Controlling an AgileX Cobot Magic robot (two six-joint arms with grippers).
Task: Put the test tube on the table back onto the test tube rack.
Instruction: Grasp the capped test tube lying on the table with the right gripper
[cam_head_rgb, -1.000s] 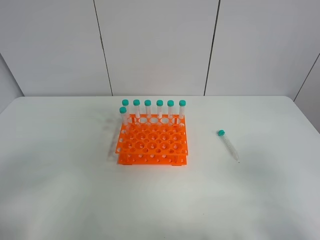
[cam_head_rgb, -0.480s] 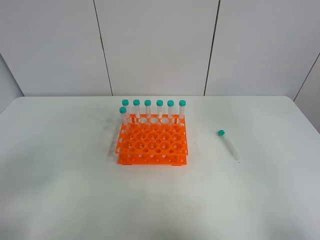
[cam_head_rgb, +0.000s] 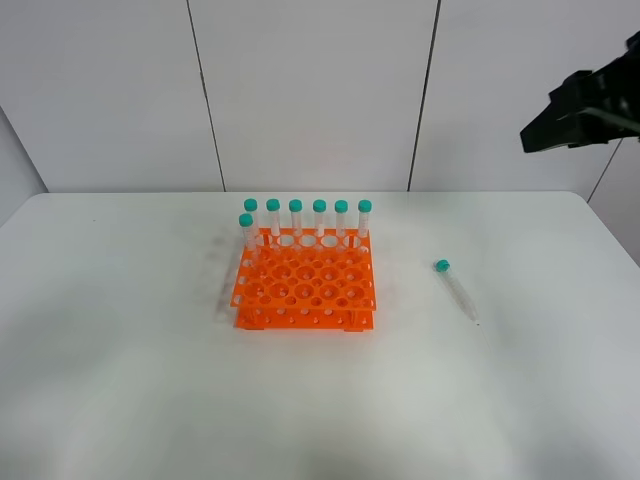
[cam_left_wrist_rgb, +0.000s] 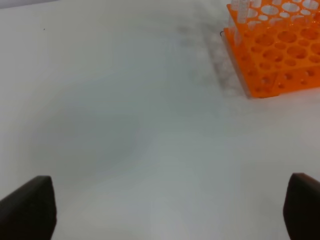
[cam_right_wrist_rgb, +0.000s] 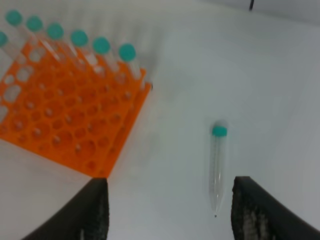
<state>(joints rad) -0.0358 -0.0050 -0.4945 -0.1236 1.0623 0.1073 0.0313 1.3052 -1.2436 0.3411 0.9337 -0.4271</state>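
The test tube (cam_head_rgb: 457, 291) lies flat on the white table (cam_head_rgb: 120, 380), right of the orange test tube rack (cam_head_rgb: 305, 290), its teal cap toward the back. My right arm (cam_head_rgb: 583, 108) hangs high at the upper right, well above and behind the tube. In the right wrist view my right gripper (cam_right_wrist_rgb: 172, 212) is open and empty, with the tube (cam_right_wrist_rgb: 217, 167) below it between the fingers and the rack (cam_right_wrist_rgb: 65, 125) to one side. My left gripper (cam_left_wrist_rgb: 165, 210) is open and empty over bare table, with the rack's corner (cam_left_wrist_rgb: 272, 52) ahead. It is out of the exterior view.
Several teal-capped tubes (cam_head_rgb: 319, 218) stand upright along the rack's back row, with one more (cam_head_rgb: 246, 230) in the second row at the left. The rack's other holes are empty. A white panelled wall (cam_head_rgb: 310, 90) rises behind the table.
My right arm has come into the exterior view at the upper right. The test tube and the rack have not moved.
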